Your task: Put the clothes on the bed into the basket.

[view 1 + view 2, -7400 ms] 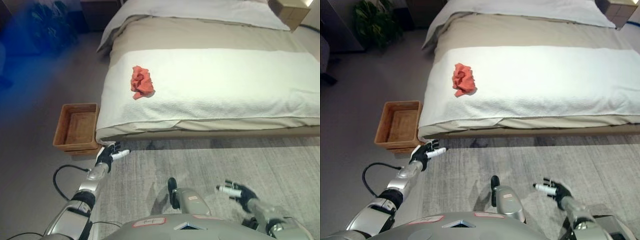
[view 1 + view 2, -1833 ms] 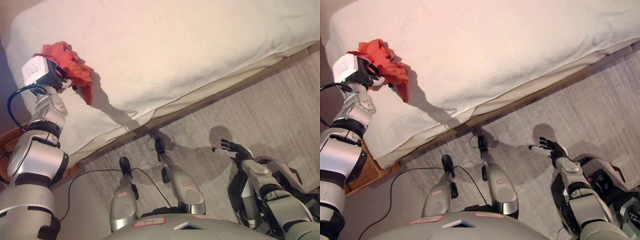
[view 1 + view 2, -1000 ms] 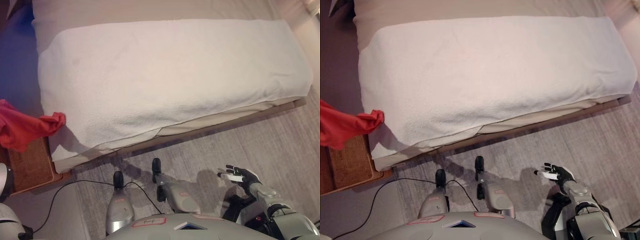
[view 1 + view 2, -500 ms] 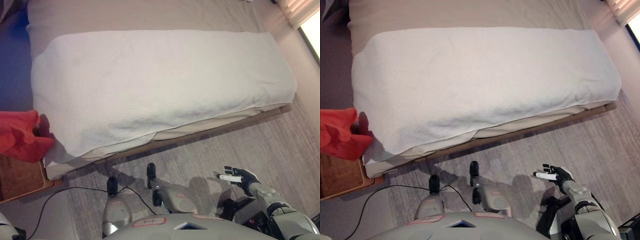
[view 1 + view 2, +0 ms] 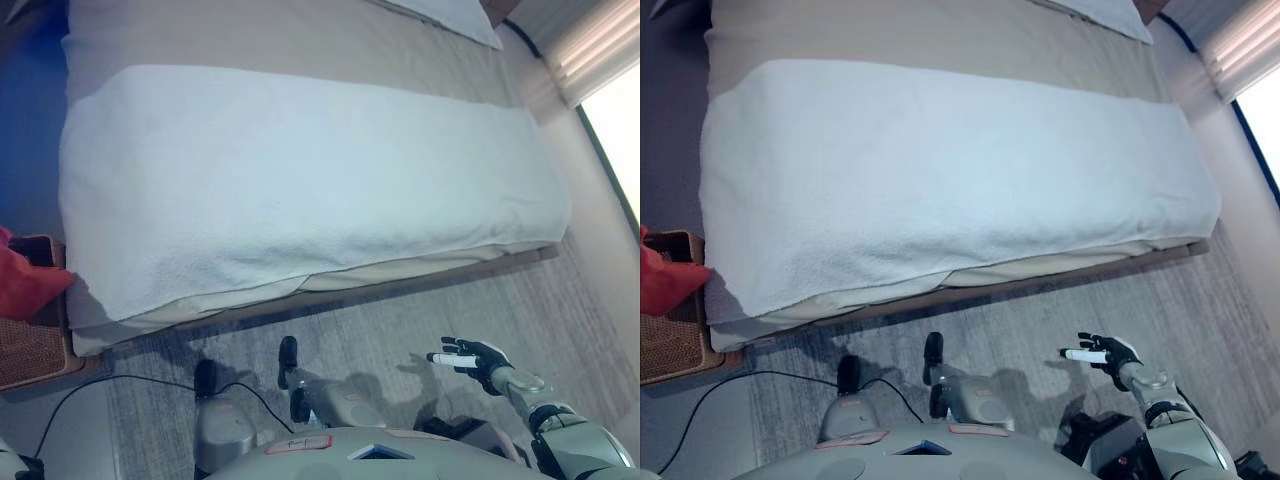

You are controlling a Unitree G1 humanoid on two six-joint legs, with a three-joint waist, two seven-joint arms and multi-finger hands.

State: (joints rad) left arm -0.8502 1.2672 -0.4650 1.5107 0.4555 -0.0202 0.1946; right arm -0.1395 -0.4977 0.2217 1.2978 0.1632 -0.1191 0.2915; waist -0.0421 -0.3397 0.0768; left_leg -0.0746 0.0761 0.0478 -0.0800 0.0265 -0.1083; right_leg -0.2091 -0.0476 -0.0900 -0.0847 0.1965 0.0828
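Now that the red garment (image 5: 28,285) has left the bed (image 5: 300,180), I am lowering it over the basket (image 5: 35,350); left hand unseen, right hand (image 5: 472,357) hanging open.

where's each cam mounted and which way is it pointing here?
Left eye view: on the head, looking down at the bed and rug; the right hand shows lower right, fingers spread.
Right eye view: same head, set slightly to the side, same downward aim; the right hand shows lower right again.
Shared: the bed, the red cloth over the basket at the left edge, the right hand. The left hand shows in neither.
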